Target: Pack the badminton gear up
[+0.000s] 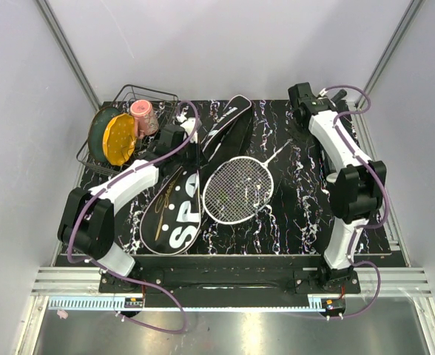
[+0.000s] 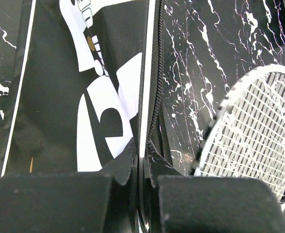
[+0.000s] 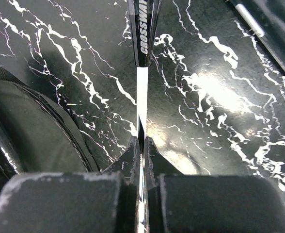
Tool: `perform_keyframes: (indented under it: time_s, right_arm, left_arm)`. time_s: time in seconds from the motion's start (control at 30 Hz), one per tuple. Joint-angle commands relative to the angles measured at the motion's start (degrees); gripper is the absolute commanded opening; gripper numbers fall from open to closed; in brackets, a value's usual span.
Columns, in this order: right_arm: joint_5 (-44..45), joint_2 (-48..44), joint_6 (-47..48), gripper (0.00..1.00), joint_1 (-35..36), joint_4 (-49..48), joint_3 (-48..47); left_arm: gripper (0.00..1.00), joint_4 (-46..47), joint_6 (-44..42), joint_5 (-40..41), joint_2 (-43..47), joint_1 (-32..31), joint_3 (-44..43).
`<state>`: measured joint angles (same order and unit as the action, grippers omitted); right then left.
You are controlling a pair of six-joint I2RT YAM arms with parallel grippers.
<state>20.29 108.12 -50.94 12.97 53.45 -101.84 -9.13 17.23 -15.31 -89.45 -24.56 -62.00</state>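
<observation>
Top camera sat fixed, high above and behind the bases, and looked down on the whole table [image 1: 291, 222], left arm [image 1: 121, 188] and right arm [image 1: 347, 159] included. Left wrist camera rode very close over the bag [image 2: 60, 97], facing out past its own fingers [image 2: 50, 204] along the frame's bottom edge; the racket [image 2: 259, 126] head cut in at right. Right wrist camera hung equally near, sighting along the racket's shaft, with bag fabric at left. I found bag and racket shared by all three views.
</observation>
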Motion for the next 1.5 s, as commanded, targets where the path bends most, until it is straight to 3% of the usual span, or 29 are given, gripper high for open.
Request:
perform_keyframes:
  time_s: [0.0, 0.43, 0.73, 0.93, 1.23, 1.47]
  right_arm:
    - [-0.34, 4.29, -6.71, 0.0, 0.74, 2.09, -5.2]
    - [6.42, 9.48, -15.15, 0.0, 8.2, 4.12, -11.89]
    - [0.46, 8.69, -26.66, 0.0, 13.57, -1.06, -6.28]
    - [6.42, 8.52, -26.41, 0.0, 10.16, 1.48, -6.62]
    - [5.38, 5.53, -31.59, 0.0, 7.24, 0.08, -3.44]
    - [3.18, 7.11, -26.87, 0.0, 14.26, -2.82, -6.79]
  left_arm:
    - [0.0, 8.95, 2.45, 2.57, 3.05, -1.11, 0.56]
    - [0.0, 11.23, 4.56, 2.48, 3.14, -2.25, 0.21]
    - [0.0, 12.2, 5.53, 3.88, 2.79, -3.57, 0.74]
    - [0.0, 11.59, 4.21, 10.19, 5.59, -5.24, 1.7]
    - [0.0, 11.85, 7.29, 15.13, 7.45, -5.59, 3.37]
    - [0.0, 10.1, 7.9, 15.22, 5.69, -5.5, 1.62]
